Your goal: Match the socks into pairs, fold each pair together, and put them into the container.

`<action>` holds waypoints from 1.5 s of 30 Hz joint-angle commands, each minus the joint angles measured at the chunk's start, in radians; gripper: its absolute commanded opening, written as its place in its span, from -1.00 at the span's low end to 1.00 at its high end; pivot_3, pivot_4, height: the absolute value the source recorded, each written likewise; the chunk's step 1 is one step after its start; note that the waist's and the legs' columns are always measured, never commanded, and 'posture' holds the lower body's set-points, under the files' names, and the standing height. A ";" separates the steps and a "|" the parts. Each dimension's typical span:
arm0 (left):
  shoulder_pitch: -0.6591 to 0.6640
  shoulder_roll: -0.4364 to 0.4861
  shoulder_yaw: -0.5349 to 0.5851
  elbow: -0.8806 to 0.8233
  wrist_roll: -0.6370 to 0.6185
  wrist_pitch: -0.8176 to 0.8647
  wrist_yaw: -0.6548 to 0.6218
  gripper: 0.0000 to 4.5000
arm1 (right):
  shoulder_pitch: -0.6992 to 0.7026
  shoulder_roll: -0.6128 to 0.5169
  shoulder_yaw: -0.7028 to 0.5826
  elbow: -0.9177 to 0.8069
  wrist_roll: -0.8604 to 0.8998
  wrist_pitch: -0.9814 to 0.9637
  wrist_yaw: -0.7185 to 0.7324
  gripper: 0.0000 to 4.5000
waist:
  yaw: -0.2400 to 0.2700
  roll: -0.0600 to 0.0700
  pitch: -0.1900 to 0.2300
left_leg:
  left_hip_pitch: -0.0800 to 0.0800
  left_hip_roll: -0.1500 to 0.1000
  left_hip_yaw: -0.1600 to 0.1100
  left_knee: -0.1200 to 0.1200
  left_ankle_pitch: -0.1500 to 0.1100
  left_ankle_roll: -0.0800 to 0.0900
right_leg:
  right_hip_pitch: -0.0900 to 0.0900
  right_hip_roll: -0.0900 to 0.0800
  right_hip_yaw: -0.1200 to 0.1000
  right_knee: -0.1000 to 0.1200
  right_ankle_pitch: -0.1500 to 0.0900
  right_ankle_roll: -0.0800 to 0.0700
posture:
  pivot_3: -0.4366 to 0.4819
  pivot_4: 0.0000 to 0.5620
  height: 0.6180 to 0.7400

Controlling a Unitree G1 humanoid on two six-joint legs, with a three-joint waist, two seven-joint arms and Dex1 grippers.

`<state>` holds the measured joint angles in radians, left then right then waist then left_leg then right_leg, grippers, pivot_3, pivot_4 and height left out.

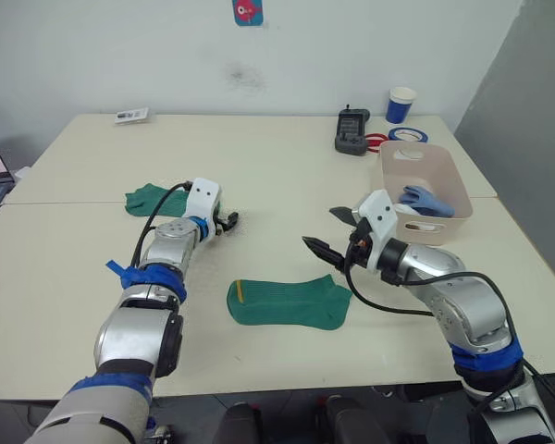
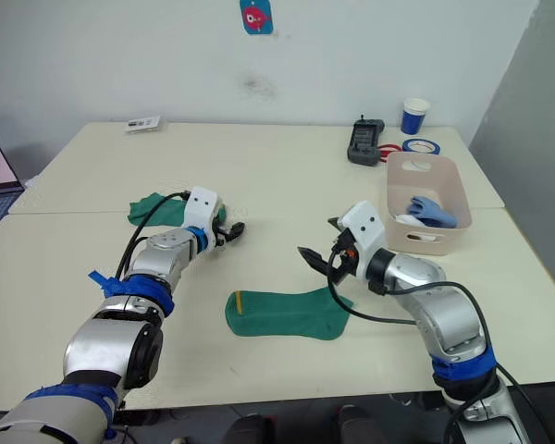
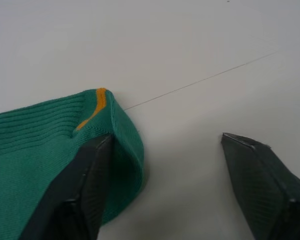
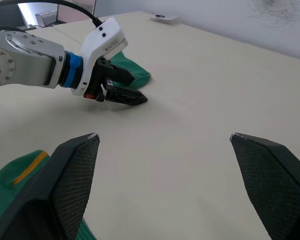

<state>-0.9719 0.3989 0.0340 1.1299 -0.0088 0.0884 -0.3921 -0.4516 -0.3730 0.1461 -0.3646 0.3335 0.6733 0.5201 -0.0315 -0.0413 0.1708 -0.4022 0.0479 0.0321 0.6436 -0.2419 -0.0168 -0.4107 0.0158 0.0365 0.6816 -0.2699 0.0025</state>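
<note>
One dark green sock [image 1: 289,302] lies flat near the front of the table, its yellow mark at the left end. A second dark green sock [image 1: 151,198] lies farther back on the left. My left gripper [image 1: 228,221] is open low over that sock's toe [image 3: 40,145], with one finger [image 3: 85,185] over the toe's edge by the yellow mark and the other finger over bare table. My right gripper [image 1: 326,231] hangs open above the table, just behind the flat sock's cuff. The beige container [image 1: 455,181] at the right holds a light blue sock [image 1: 426,199] and something white.
Behind the container stand a blue-and-white paper cup [image 1: 400,104], a black device [image 1: 352,130] and blue and red tape rolls [image 1: 408,134]. A small card [image 1: 130,115] lies at the far left corner. A seam runs across the table [image 1: 259,166] between two tabletops.
</note>
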 commanded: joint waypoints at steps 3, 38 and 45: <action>-0.025 0.013 0.021 0.031 0.004 -0.044 0.017 -0.27 | 0.000 -0.001 -0.020 -0.056 0.004 -0.001 -0.012 1.00 | 0.000 0.000 0.000 | 0.000 0.000 0.000 0.000 0.000 0.000 | 0.000 0.000 0.000 0.000 0.000 0.000 | -0.05 -0.47 1.00; 0.650 0.229 -0.190 -1.601 -0.443 0.649 -0.561 -0.98 | 0.131 -0.092 -0.028 -0.040 -0.022 -0.047 0.031 1.00 | -0.001 0.001 0.000 | 0.002 0.000 -0.001 0.000 0.000 0.000 | 0.002 -0.002 0.002 0.000 0.000 0.000 | -0.05 -0.47 1.00; 0.644 0.255 -0.206 -1.536 -0.419 0.558 -0.619 -0.47 | 0.155 -0.095 -0.033 -0.052 -0.031 -0.047 0.030 1.00 | 0.000 0.001 0.000 | 0.002 0.000 -0.001 0.000 0.000 0.000 | 0.002 -0.002 0.002 -0.001 -0.001 0.000 | -0.05 -0.47 1.00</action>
<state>-0.3140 0.6438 -0.1704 -0.4048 -0.4281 0.6756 -0.9970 -0.2945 -0.4609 0.1397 -0.3873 0.2973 0.6433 0.5463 -0.0318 -0.0405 0.1712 -0.4001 0.0480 0.0314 0.6436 -0.2419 -0.0167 -0.4088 0.0143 0.0384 0.6811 -0.2705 0.0027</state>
